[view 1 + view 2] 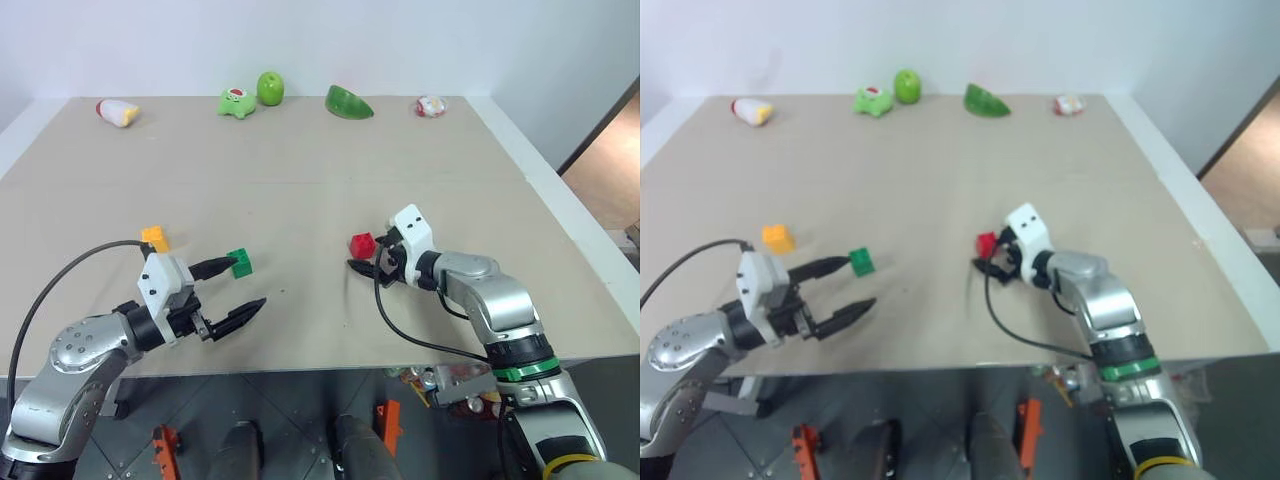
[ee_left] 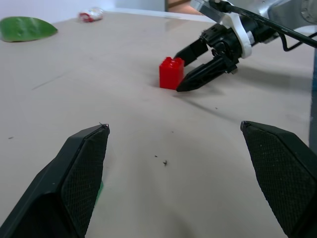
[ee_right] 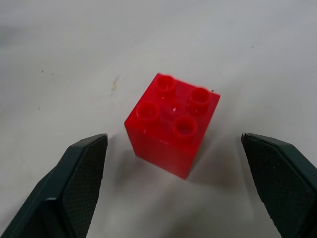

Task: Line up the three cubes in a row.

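Reaching for the small red plastic studded cube (image 3: pixel 172 124), the right gripper (image 1: pixel 368 262) is lining up a grasp.

Its two black fingers stand spread wide with the cube on the tan table (image 1: pixel 300 200) just ahead of the tips, between them but not yet touched, so nothing is held. The left gripper (image 1: pixel 235 290) is likewise spread and empty, hovering just beside the small green studded cube (image 1: pixel 240 263), with the orange-yellow studded cube (image 1: pixel 155 238) near it. The red one sits well apart from those two, so the row looks unstarted. I'd judge the next move needs the right fingers eased further forward around the red cube, squared to its faces, before closing.
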You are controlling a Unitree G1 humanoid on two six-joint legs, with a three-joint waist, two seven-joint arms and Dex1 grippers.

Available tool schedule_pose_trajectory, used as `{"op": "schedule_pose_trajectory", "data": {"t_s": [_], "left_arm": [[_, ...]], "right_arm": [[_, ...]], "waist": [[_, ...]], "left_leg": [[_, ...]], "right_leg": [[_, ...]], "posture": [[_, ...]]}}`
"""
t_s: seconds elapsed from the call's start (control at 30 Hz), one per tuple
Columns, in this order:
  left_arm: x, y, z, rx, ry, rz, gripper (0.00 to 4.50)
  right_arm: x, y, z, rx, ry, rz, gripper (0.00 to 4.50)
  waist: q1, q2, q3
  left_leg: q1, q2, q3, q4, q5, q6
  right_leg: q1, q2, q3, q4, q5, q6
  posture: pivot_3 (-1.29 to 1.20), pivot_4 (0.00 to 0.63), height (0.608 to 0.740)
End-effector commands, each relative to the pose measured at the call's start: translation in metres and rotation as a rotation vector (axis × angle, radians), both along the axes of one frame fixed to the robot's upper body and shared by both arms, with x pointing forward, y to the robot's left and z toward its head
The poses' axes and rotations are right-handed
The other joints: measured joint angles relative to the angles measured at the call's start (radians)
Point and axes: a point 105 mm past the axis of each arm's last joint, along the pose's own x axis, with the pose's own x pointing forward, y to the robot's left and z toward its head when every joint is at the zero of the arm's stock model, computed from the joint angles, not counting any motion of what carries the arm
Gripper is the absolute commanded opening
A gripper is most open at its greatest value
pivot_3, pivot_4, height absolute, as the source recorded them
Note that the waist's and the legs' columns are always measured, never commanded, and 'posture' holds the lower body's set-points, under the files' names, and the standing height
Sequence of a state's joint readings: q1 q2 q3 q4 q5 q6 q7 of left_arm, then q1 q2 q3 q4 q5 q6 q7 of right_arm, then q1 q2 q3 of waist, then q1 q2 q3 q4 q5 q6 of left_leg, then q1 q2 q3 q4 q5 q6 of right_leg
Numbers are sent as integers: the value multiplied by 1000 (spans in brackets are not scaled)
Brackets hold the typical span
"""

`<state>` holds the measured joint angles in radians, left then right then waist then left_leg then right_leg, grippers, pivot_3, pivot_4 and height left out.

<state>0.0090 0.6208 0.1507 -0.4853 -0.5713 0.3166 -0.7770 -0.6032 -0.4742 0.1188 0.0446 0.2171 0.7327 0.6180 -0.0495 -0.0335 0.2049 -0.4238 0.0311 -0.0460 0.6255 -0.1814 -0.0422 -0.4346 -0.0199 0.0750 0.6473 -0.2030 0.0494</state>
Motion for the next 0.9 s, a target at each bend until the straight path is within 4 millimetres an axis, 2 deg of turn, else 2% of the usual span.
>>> {"op": "schedule_pose_trajectory", "data": {"t_s": [0.03, 0.17, 0.27, 0.5, 0.53, 0.67, 0.83, 0.9], "left_arm": [[-1, 3, 6, -13, -31, 22, 4391], [-1, 5, 6, -19, -36, 41, 4391], [-2, 4, 7, -18, -39, 36, 4424], [-5, -2, 6, -4, -38, -14, 4424], [-5, -2, 6, -2, -38, -19, 4424], [-3, -4, 7, 1, -38, -33, 4424], [-2, -5, 7, 7, -17, -83, 4424], [-2, -4, 6, 26, -6, -110, 4424]], "right_arm": [[9, 3, 13, -4, -40, -49, 4500], [11, 7, 15, -1, -40, -61, 4500], [13, 6, 14, -13, -43, -64, 3809], [16, 7, 18, -13, -54, -41, 1371], [16, 7, 18, -17, -56, -38, 1250], [14, 6, 21, -29, -70, 21, 1256], [-8, -1, 28, -18, -85, 319, 1256], [-27, -4, 27, -43, -86, 510, 1256]], "waist": [[0, 0, 0], [0, 0, 0], [0, 0, 0], [0, 0, 0], [0, 0, 0], [0, 0, 0], [1, 0, 0], [1, 0, 0]], "left_leg": [[0, 0, 0, 0, 0, 0], [0, 0, 0, 0, 0, 0], [0, 0, 0, 0, 0, 0], [0, 0, 0, 1, 0, 0], [0, 0, 0, 1, 0, 0], [0, 0, 0, 1, 0, 0], [0, 0, 0, 2, 0, 1], [0, 0, 1, 3, 0, 1]], "right_leg": [[0, 0, 0, 0, 0, 0], [0, 0, 1, 0, 1, 0], [0, 0, 1, 0, 1, 0], [0, 1, 1, 0, 1, 0], [0, 1, 1, 0, 2, 0], [0, 1, 1, 0, 2, 0], [1, 1, 1, 0, 2, 0], [1, 1, 1, 0, 2, 1]], "posture": [[0, 150, 733], [0, 150, 733], [0, 150, 733], [0, 150, 733], [0, 150, 733], [0, 150, 733], [0, 150, 733], [0, 150, 733]]}}
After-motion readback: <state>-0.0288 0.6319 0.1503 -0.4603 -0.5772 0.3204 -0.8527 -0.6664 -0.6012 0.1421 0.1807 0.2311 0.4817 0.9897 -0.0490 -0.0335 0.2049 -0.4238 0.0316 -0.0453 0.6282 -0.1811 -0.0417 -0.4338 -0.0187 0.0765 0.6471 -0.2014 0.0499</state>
